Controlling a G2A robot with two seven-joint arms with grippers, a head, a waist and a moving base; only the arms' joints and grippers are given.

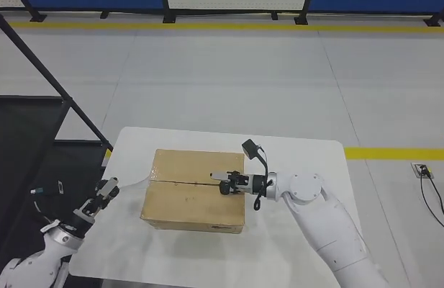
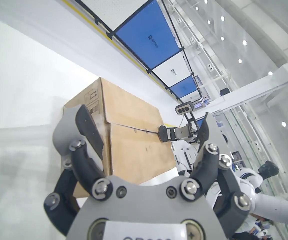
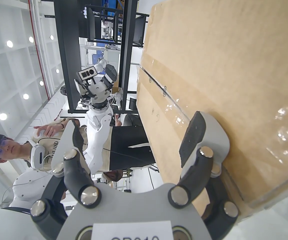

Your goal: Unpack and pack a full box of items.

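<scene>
"Over at the left edge of the worktop (image 1: 293, 158), do you see the left pincer (image 1: 109, 189)?"

"Yes. It hangs just above the white top, by the middle of the left edge. Its two fingers are spread wide, and there is nothing between them."

"Is it touching the box (image 1: 193, 194)?"

"No, it is a bit away from it. It points at the box's left end."

"Where is the box?"

"It sits flat in the middle of the worktop. It is brown card and its top flaps are shut. A seam (image 1: 178, 181) runs along the middle of the top, from the left end to the right end."

"What is that shiny stuff on the seam?"

"That is clear tape (image 3: 174, 111). It lies over the seam."

"And on the right?"

"The right pincer (image 1: 220, 181) comes in from the right side and is over the right end of the box's top. Its fingers are wide apart too, and it holds nothing."

"Does it touch the box?"

"One finger, with a dark pad, is right at the top of the box, close to the seam. I cannot tell if it presses on the card. The other finger is up in the air, away from the box."
</scene>
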